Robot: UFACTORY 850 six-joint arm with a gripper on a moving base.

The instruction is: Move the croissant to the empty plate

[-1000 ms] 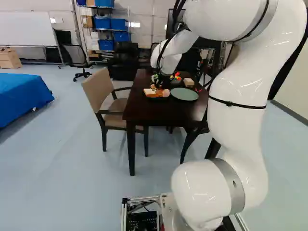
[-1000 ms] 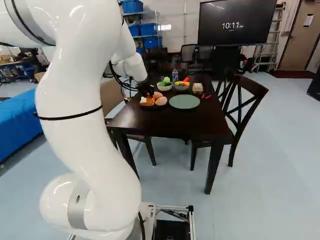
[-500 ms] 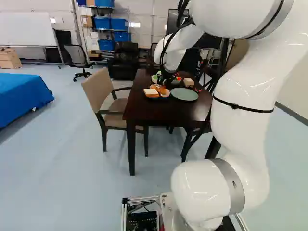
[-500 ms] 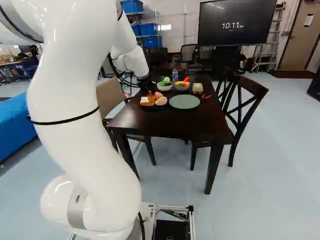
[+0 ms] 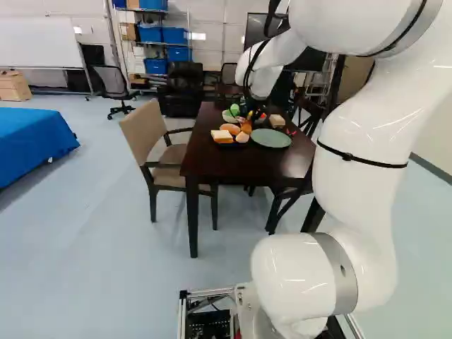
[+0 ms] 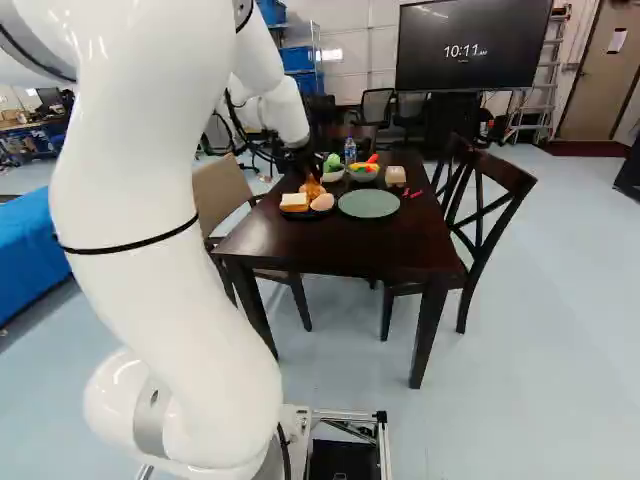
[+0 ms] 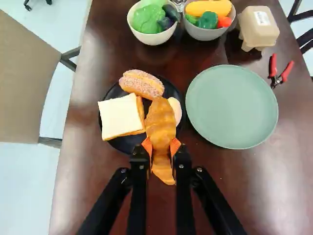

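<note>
Passage: low, over the neighbouring rims of the round black plate [image 7: 126, 144] and round pale-green plate [image 7: 232, 106] | also along dark wooden table [image 7: 234, 196], near side of both | obstacles, far side: grey bowl of colourful toy vegetables [image 7: 205, 35], beige lidded carton [image 7: 259, 27] | beside green rim: red-handled pliers [image 7: 274, 64] | on black plate: square white-topped sandwich [image 7: 120, 116], sugar-speckled bun [image 7: 142, 84]

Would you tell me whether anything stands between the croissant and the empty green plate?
Only the pale rounded food and the black plate's rim lie between the gripped croissant and the green plate; nothing visible stands tall there.
</note>
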